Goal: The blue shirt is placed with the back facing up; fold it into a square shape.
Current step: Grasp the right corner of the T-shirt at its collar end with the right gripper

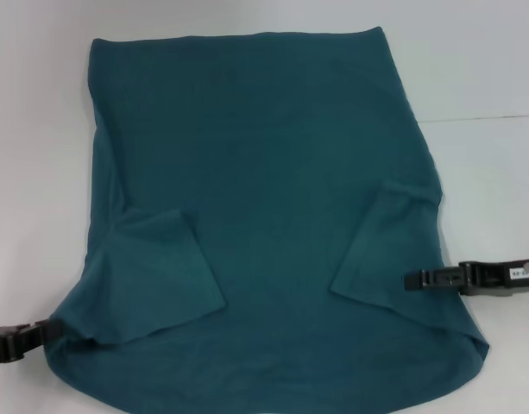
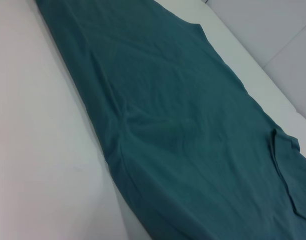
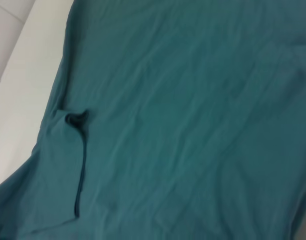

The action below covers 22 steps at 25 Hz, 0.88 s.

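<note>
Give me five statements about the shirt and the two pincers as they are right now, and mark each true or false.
1. Both sleeves of the blue shirt are folded inward onto the body. True.
2. White lettering shows on the upward face. False: the visible face is plain.
3. The right pincer is at the folded right sleeve's edge. True.
4. The left pincer hovers over the shirt's centre. False: it is at the shirt's near left edge.
5. The shirt is already folded into a square. False: only the sleeves are turned in; the body lies spread out on the table.
</note>
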### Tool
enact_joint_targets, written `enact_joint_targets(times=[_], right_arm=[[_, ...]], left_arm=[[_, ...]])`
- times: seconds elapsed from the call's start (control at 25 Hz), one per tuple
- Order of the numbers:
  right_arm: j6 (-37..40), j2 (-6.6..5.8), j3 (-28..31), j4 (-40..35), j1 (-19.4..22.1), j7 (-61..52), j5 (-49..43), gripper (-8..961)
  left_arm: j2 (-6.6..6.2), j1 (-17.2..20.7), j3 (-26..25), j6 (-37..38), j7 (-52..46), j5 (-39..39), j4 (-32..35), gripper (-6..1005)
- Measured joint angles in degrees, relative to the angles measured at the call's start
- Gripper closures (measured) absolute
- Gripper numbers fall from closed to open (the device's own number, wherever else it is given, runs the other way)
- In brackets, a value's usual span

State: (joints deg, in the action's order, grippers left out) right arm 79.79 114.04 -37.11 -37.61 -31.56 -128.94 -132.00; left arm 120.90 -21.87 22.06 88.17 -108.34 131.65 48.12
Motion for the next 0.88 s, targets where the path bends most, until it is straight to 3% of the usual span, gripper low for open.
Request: enact_joint_targets(times=[0.48, 0.88], right_arm=[[8.16, -2.66, 0.02, 0.38, 0.64, -0.29, -0.22, 26], [10.45, -4.33, -0.10, 0.51, 1.46, -2.52, -2.58, 30]], left_arm=[[0.57, -0.03, 0.00, -0.21, -0.04, -0.82, -0.24, 939], [0.66, -0.83, -0.08, -0.20, -1.06, -0.97, -0.50, 939]])
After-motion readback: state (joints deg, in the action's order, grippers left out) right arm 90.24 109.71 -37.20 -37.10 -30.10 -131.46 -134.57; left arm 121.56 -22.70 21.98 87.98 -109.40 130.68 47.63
